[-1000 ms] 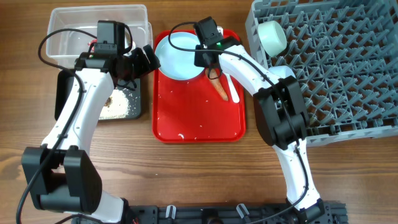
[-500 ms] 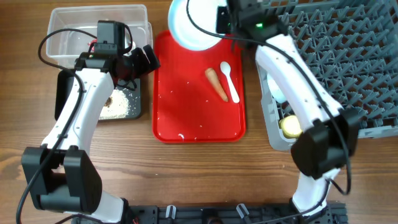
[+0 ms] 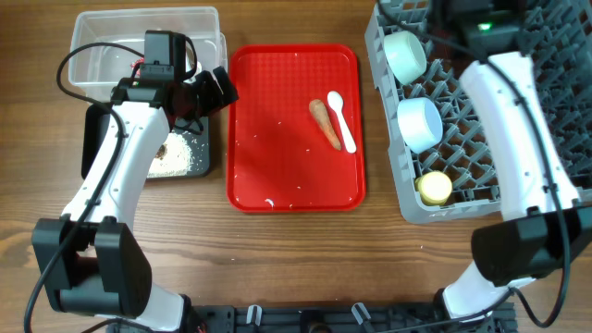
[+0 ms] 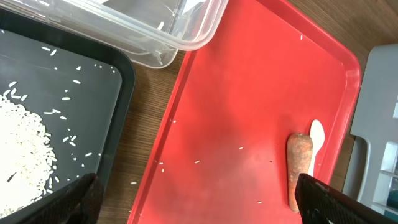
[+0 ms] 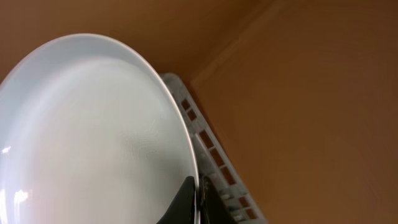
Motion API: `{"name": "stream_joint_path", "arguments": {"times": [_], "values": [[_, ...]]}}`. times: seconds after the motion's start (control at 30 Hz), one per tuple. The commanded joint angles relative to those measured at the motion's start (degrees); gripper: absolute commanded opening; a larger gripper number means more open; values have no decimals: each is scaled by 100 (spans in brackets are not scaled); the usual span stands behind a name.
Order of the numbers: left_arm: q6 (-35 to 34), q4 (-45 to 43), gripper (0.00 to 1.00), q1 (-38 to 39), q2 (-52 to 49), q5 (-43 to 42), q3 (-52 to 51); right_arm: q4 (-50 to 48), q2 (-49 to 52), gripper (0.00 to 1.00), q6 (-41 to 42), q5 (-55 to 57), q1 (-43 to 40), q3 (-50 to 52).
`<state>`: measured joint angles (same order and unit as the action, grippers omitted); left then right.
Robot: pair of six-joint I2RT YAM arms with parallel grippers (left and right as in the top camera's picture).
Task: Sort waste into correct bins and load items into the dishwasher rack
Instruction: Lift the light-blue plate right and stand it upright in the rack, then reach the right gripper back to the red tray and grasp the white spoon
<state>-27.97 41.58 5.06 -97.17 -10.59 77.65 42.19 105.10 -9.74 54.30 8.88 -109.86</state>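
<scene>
The wooden worktop [image 3: 296,259] ran under everything. Nearest me, the yellow cup [image 3: 435,188] sat in the near corner of the dishwasher rack [image 3: 572,111], with the pale blue bowl [image 3: 418,123] and light green bowl [image 3: 404,55] propped among pegs behind it, probably to drain. On the red tray [image 3: 277,176] the carrot [image 3: 324,123] and white spoon [image 3: 341,120] lay together, unsorted. My left pincer [image 4: 199,202] hung spread wide and empty over the tray's edge, beside the rice [image 3: 180,159] in the black tub [image 3: 92,148]. Farthest out, my right pincer [image 5: 199,202] was clamped on the rim of the pale blue plate [image 5: 93,137] beside the rack's wall, I judged to slot it between pegs. I could read no writing anywhere.
</scene>
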Motion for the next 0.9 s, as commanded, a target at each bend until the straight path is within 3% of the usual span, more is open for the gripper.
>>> {"name": "stream_joint_path", "arguments": {"times": [0.0, 0.13, 0.23, 0.37, 0.6, 0.77, 0.8, 0.83, 0.87], "values": [[9, -15, 100, -35, 83, -48, 37, 98, -138, 4, -1300, -1211, -345, 13], [9, -15, 100, -35, 85, -48, 37, -39, -133, 4, -2013, -1687, -599, 321], [9, -15, 100, -35, 85, -48, 37, -634, -28, 4, -3211, -1834, -813, 715], [9, -15, 100, -35, 85, -48, 37, -1296, 190, 4, -4006, -2151, -1027, 835], [9, -15, 100, -35, 85, -48, 37, -1287, 833, 4, -4052, -2282, -1025, 835], [9, -15, 100, -35, 85, -48, 37, -975, 931, 4, -3512, -2809, -1001, 835], [9, -15, 100, -35, 85, -48, 37, -931, 931, 9, -3412, -2933, -979, 835], [9, -15, 100, -35, 85, -48, 37, -911, 931, 25, -3145, -3010, -942, 835], [9, -15, 100, -35, 85, -48, 37, -918, 927, 46, -2896, -3014, -898, 831]]}}
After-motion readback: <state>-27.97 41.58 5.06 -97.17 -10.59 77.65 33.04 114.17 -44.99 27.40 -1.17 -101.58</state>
